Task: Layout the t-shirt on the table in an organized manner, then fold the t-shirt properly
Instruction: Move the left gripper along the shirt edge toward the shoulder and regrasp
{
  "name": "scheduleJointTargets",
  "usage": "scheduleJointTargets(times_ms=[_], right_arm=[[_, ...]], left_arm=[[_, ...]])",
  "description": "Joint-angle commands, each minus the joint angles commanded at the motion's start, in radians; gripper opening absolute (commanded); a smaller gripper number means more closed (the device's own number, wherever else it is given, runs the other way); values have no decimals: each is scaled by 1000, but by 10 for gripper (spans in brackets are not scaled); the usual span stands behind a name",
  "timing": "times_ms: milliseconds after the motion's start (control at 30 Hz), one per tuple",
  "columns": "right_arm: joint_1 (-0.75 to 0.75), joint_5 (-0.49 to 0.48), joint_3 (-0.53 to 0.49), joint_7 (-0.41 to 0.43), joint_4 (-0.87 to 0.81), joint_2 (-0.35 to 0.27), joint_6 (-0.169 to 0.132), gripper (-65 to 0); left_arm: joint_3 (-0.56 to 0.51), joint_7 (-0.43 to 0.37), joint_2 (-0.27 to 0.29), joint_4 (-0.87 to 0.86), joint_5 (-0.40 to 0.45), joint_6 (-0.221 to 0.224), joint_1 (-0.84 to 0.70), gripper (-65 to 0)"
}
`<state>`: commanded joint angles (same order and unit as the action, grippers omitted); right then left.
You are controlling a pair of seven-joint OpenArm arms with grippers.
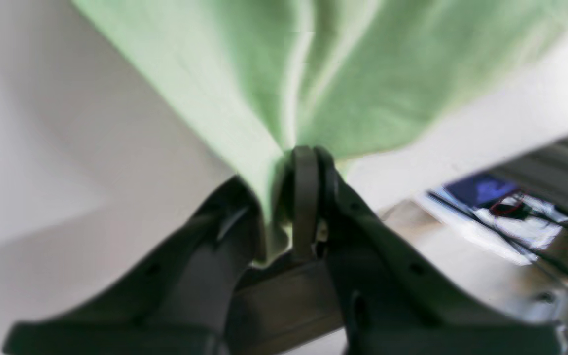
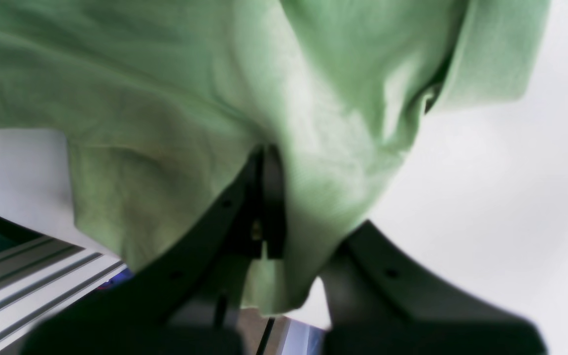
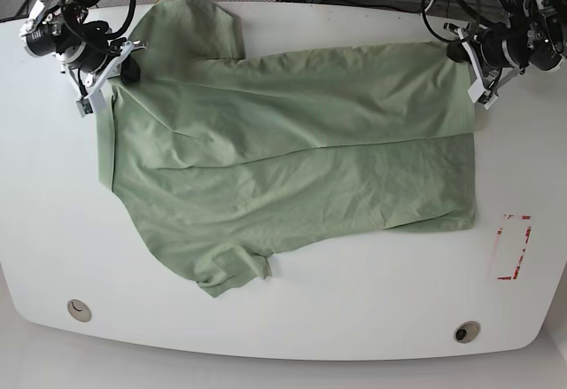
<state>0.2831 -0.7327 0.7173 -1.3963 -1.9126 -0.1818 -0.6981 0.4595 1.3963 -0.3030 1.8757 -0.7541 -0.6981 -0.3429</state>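
Both grippers point(image 1: 308, 162) point(image 2: 264, 162) clamped on t-shirt point(image 3: 283, 159)

T-shirt point(image 3: 283, 159): spread across the table point(image 3: 292, 318), lengthwise side to side in the base view. Sleeves are placed at that view's left, hem at its right. Red marking point(image 3: 511, 247): beyond the hem, near edge. Grommet holes point(image 3: 79, 310): along the near edge, at either end.

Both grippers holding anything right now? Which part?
Yes. The left gripper pinches the t-shirt at a hem corner; the right gripper pinches it near the shoulder and collar.
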Motion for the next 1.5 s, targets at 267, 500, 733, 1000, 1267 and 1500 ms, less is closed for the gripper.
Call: scheduleJointTargets(times_ms=[267,500,733,1000,1267,1500], right_arm=[[2,0,2,0,-3,-2,0,-650],[5,0,2,0,-3,-5,0,-650],[3,0,2,0,-2,-5,0,-650],[0,0,-5,0,0,-3,0,-650],[0,0,-5,0,0,-3,0,-650],[0,0,-5,0,2,-3,0,-650]], left_arm=[[84,0,-92,46,-152,0,-9,-596],[187,0,-164,46,-287,0,-6,-596],[204,0,-195,44,-325,0,-3,-590],[183,0,-189,31,-325,0,-6,-442],[206,0,-187,-123,-325,0,-2,-292],[189,-13,-187,-250,-327,0,25,-286]])
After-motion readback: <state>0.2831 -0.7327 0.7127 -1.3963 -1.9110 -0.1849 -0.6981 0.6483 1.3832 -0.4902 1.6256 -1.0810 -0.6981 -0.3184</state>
